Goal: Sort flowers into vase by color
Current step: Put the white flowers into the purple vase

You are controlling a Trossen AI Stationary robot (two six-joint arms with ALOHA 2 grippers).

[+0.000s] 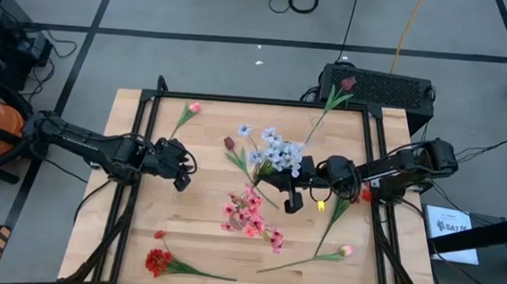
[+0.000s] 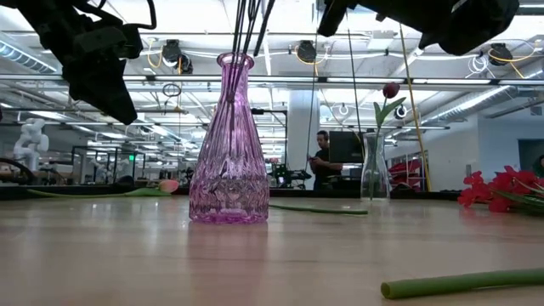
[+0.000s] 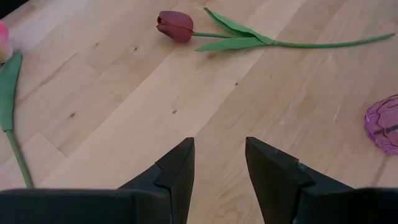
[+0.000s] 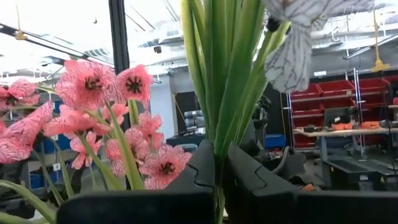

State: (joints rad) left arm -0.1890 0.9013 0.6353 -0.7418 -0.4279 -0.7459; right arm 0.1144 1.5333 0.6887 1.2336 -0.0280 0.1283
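My right gripper is shut on a pale blue-white spray over the table's middle, right of the pink glass vase. That vase holds a pink spray. My left gripper hangs open above bare wood, left of the vase, touching nothing. A dark red tulip and a pink tulip lie flat beyond it. A red spray lies near the front left edge. A pink-tipped stem lies at the front right. A clear vase holds one red tulip. My right gripper pinches the blue-white spray's bundled green stems between its two fingers. The fingers point level toward the table's left and lie across the stems. The spray stands about upright in the hold, heads above the fingers, beside the pink blooms.
The table has a raised dark frame along its edges. A black box sits past the far right corner. More red flowers lie by the right arm. Bare wood spreads around the red spray at the front left. A person stands far behind the table.
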